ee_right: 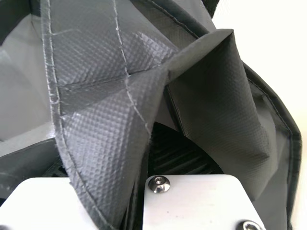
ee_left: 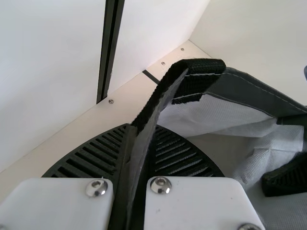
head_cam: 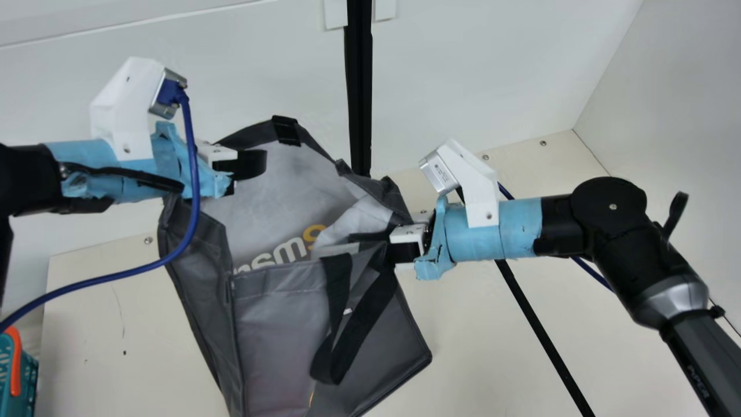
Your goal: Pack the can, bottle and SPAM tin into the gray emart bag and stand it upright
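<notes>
Blue cable (head_cam: 194, 214) loops before the gray emart bag (head_cam: 278, 324) over the surface (head_cam: 474, 353); my left gripper (head_cam: 252, 164) and right gripper (head_cam: 380, 245) each hold its rim, jaws narrow. I should spread both sides evenly, keeping the base level.

The main view's edges crop the gray bag (head_cam: 278, 341) and teal basket (head_cam: 28, 385).

- Gray bag (head_cam: 289, 214), main view, 8 o'clock from centre: pale letters (head_cam: 283, 253), one orange, cut by a fold.
- Right arm (head_cam: 625, 249), 4 o'clock: pale lettering (head_cam: 697, 381).
</notes>
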Motion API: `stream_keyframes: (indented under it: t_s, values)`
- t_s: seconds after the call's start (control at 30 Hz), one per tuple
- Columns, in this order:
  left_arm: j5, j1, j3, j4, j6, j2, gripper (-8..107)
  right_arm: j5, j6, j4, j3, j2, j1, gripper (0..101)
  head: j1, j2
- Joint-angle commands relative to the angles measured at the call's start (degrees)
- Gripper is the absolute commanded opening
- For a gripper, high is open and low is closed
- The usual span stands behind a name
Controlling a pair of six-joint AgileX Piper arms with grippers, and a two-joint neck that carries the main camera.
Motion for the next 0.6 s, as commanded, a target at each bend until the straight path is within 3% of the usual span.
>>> stream_keyframes:
  t_s: [0.0, 0.4, 0.57]
  values:
    - [0.0, 0.0, 0.0, 0.0, 0.0, 0.0, -8, 0.0, 0.0, 0.0, 0.0, 0.0, 0.0, 0, -1.3, -0.1]
    - [0.0, 0.0, -0.2, 0.1, -0.1, 0.0, -8, -0.1, 0.0, -0.2, 0.0, 0.0, 0.0, 0, -1.3, -0.1]
    - [0.0, 0.0, -0.2, 0.1, -0.1, 0.0, 9, -0.1, 0.0, -0.2, 0.0, 0.0, 0.0, 0, -1.3, -0.1]
